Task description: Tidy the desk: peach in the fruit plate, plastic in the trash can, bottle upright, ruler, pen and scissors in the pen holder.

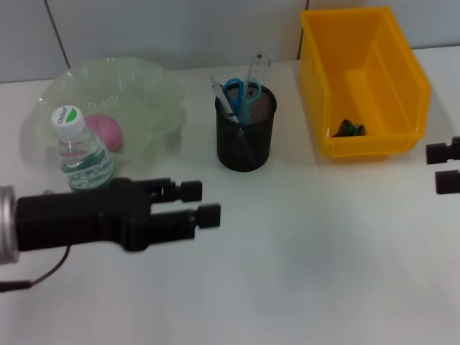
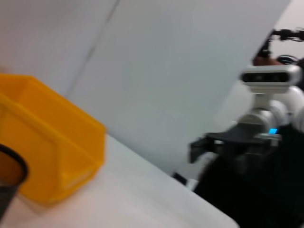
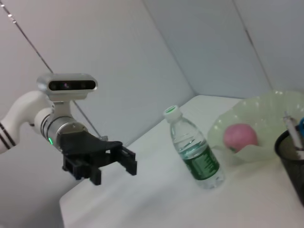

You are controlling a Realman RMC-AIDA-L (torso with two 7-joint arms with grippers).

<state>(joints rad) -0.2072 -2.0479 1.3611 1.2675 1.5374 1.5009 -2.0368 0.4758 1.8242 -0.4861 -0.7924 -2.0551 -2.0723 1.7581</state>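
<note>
The water bottle [image 1: 83, 151] stands upright in front of the clear fruit plate [image 1: 144, 79], which holds the pink peach [image 1: 106, 133]. The black mesh pen holder [image 1: 246, 136] holds the blue scissors [image 1: 243, 93], a pen [image 1: 221, 97] and the clear ruler [image 1: 256, 68]. The yellow bin [image 1: 363, 43] holds a dark scrap of plastic [image 1: 348, 129]. My left gripper [image 1: 208, 203] is open and empty, well above the table right of the bottle. My right gripper [image 1: 445, 167] is open and empty at the right edge. The right wrist view shows the bottle [image 3: 194, 149], the peach [image 3: 240, 135] and the left gripper [image 3: 128, 159].
The left wrist view shows the yellow bin [image 2: 47, 147], the pen holder's rim [image 2: 9, 175] and the right gripper [image 2: 204, 145] farther off. A tiled wall runs behind the table. The white table [image 1: 309, 273] stretches in front of both grippers.
</note>
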